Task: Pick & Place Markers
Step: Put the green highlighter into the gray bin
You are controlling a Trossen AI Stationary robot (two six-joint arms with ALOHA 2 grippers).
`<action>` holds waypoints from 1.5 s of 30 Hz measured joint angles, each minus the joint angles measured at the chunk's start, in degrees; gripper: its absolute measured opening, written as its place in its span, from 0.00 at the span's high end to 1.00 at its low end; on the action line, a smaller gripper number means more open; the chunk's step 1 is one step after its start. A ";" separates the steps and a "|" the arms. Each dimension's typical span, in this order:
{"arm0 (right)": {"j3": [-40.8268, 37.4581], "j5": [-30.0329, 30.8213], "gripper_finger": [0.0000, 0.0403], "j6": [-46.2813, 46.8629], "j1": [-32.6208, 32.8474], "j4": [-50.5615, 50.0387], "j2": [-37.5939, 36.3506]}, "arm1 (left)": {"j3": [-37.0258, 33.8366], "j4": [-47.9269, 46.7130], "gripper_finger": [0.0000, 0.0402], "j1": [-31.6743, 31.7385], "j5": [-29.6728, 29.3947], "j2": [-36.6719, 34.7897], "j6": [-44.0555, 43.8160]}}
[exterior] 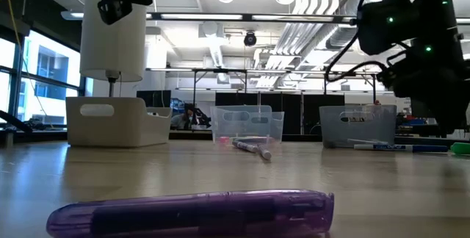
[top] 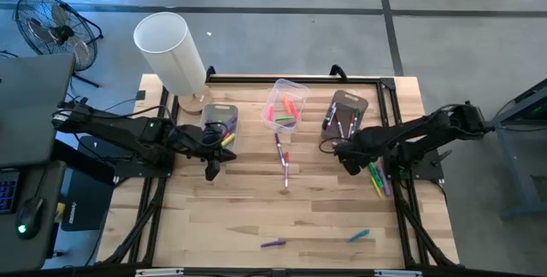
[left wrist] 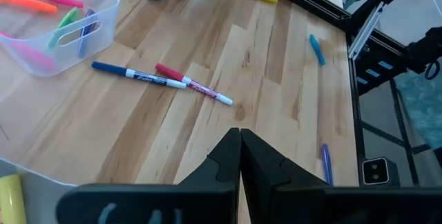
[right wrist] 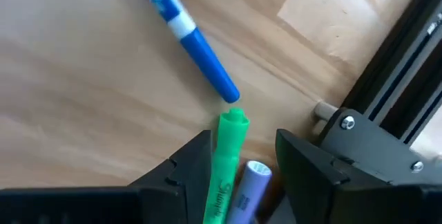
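Loose markers lie flat on the wooden table: a green one point(right wrist: 231, 148) beside a purple one point(right wrist: 250, 182), a blue one point(right wrist: 186, 37), a blue and a red pair point(left wrist: 162, 77) in the middle, and a purple one point(top: 273, 244) and a teal one point(top: 358, 237) near the front edge. My right gripper point(right wrist: 238, 162) points steeply down at the table's right side. It is open, with a finger on either side of the green and purple markers. My left gripper point(top: 212, 170) hangs shut and empty above the table by the white bin point(top: 220, 121).
A clear bin point(top: 285, 104) holding pink, orange and green markers and a grey bin point(top: 344, 113) stand at the back. A white cylinder point(top: 171, 50) stands at the far left. A black frame rail point(right wrist: 387, 113) runs close beside my right gripper.
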 joint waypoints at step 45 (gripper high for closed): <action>2.21 -10.32 0.84 -1.58 4.36 8.89 -7.81 | 0.00 0.83 0.94 0.02 -2.18 0.07 -1.88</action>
